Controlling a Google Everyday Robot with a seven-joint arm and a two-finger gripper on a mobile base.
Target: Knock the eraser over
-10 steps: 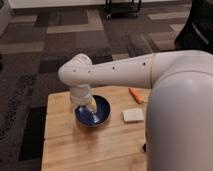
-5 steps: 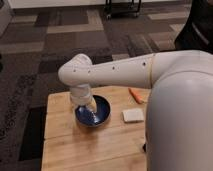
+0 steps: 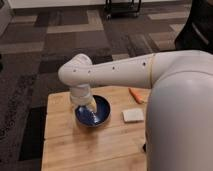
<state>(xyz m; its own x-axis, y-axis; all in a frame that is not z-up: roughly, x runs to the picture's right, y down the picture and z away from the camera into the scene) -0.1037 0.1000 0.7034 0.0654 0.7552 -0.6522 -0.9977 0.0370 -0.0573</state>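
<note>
The small black eraser shows only partly in the camera view, at the edge of my arm's large white body. My white arm reaches in from the right across the wooden table (image 3: 65, 145). It bends down at the elbow, and my gripper (image 3: 90, 104) hangs over the left part of a dark blue bowl (image 3: 102, 114), at or just inside its rim. The wrist covers the bowl's left side and whatever lies behind it.
A flat white rectangular pad (image 3: 133, 115) lies on the table right of the bowl. A small orange object (image 3: 136, 95) lies behind it near the far edge. My arm's large white body fills the right side. Patterned carpet surrounds the table.
</note>
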